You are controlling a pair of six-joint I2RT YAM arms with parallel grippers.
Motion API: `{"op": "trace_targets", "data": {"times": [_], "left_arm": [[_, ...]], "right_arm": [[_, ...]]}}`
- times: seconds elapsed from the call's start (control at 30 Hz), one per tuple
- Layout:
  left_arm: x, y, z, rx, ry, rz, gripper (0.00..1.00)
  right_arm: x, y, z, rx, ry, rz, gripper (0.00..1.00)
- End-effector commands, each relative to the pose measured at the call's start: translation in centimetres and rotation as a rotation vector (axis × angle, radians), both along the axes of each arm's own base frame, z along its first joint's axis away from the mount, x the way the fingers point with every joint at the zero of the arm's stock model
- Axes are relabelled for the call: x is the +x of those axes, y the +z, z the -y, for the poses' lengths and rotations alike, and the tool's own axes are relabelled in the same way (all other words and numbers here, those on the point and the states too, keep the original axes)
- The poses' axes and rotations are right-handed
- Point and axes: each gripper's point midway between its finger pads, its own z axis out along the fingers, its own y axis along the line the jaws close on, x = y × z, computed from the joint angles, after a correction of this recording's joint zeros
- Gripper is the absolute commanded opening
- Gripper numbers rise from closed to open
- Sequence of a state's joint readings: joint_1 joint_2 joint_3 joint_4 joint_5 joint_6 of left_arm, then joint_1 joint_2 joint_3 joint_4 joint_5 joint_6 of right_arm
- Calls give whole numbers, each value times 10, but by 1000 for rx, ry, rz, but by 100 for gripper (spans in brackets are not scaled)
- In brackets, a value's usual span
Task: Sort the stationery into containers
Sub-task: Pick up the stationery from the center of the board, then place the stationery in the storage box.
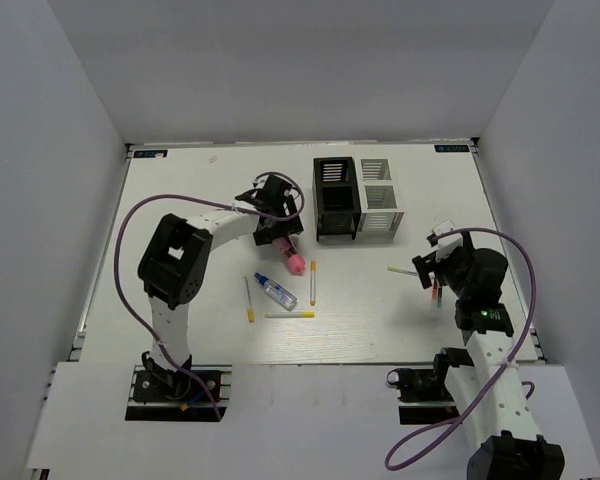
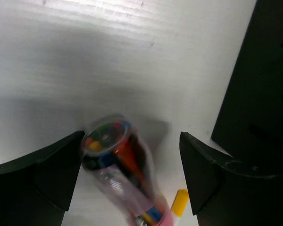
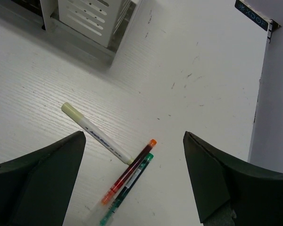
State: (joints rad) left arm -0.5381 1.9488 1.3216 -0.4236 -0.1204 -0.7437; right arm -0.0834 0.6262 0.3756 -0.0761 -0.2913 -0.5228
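Observation:
My left gripper stands open over the pink-red tube, just left of the black container. In the left wrist view the tube lies on the table between the spread fingers, close to the left one, with a yellow pen end beside it. The white container adjoins the black one. My right gripper hangs open above a white marker, a red pen and a green pen, holding nothing.
A blue-capped clear bottle and three white pens with yellow ends lie at the table's middle front. The black container's wall is close on the left gripper's right. The white container's corner sits beyond the right gripper.

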Motion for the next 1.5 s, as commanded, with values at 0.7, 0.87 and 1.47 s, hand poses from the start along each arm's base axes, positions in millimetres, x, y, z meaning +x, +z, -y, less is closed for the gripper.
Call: {"op": "trace_targets", "data": {"times": [0.7, 0.87, 1.47], "left_arm": [[15, 164, -12, 89, -86, 389, 0], [19, 220, 11, 9, -196, 510, 0], [116, 303, 98, -205, -23, 1000, 0]], "right_arm": [[10, -6, 35, -185, -120, 114, 90], [3, -15, 14, -211, 38, 77, 90], [-2, 2, -27, 39, 161, 64, 0]]}}
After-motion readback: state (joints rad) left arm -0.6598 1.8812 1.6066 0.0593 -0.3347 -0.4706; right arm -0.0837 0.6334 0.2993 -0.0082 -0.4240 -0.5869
